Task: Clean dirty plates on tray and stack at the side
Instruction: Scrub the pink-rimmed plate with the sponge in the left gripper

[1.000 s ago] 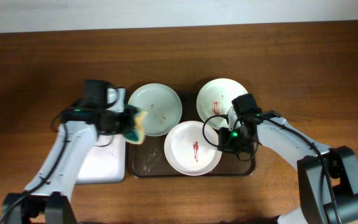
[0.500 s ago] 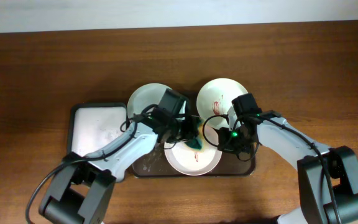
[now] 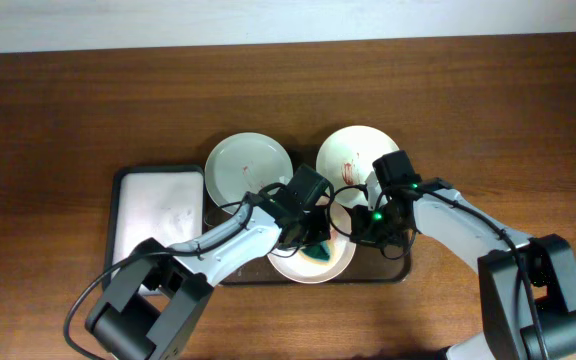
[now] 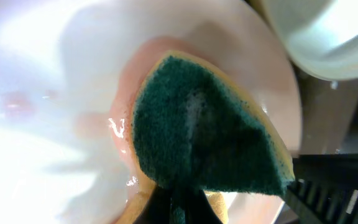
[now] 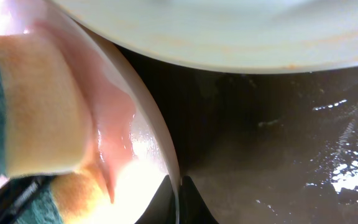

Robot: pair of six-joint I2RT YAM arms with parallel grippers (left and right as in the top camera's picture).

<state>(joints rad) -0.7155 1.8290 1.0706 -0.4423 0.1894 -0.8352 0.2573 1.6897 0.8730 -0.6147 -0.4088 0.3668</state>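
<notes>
Left pincer (image 3: 315,238) holds sponge (image 3: 319,251) on front white plate (image 3: 296,269).

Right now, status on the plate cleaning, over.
Left gripper shut on green sponge, pressed on front white plate; sauce smeared pink. Right gripper pinching that plate's rim. Rear right plate streaked red. Nothing blocking.
</notes>
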